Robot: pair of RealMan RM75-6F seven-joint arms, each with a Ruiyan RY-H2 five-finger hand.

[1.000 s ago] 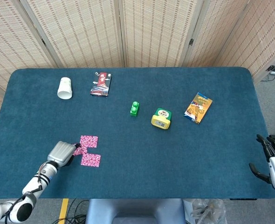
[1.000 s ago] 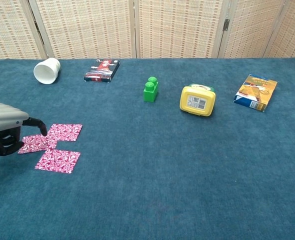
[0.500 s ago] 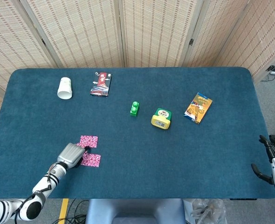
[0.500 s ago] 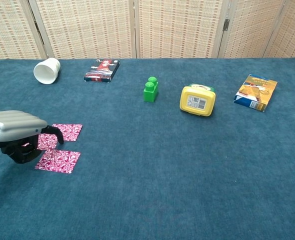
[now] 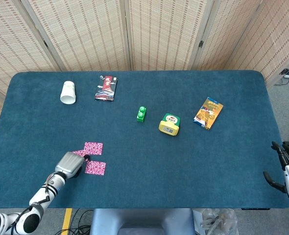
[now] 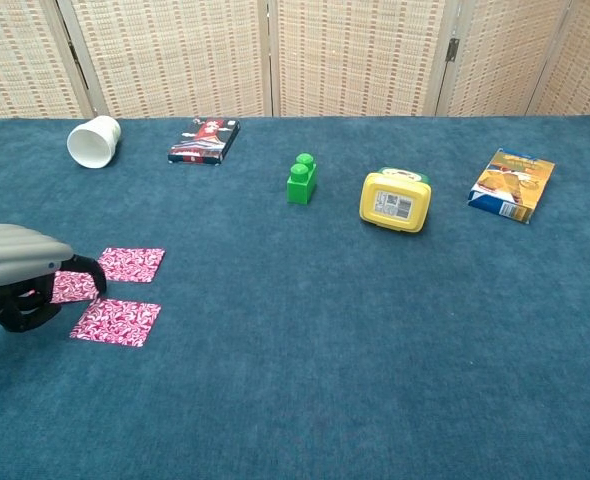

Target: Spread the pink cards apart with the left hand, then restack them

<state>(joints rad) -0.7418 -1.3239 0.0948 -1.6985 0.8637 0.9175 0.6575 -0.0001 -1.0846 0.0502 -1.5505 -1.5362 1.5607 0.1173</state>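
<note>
Three pink patterned cards lie fanned out near the table's front left. The upper card (image 5: 93, 148) (image 6: 132, 264) and the lower card (image 5: 95, 168) (image 6: 115, 321) lie flat and uncovered. The middle card (image 5: 79, 153) (image 6: 73, 288) is partly hidden under my left hand (image 5: 69, 164) (image 6: 17, 268). That hand's fingers curl down at the card's right edge, and the frames do not show whether it pinches the card. My right hand (image 5: 286, 165) hangs beyond the table's right edge with its fingers apart, holding nothing.
A white paper cup (image 5: 68, 92) lies on its side at the back left, beside a dark snack packet (image 5: 106, 88). Mid-table are a green brick (image 5: 141, 113) and a yellow box (image 5: 169, 124), with an orange-blue packet (image 5: 208, 113) to their right.
My left hand slid right over the cards, then drew back left. The middle card shifted with it. The right hand stayed where it was.
</note>
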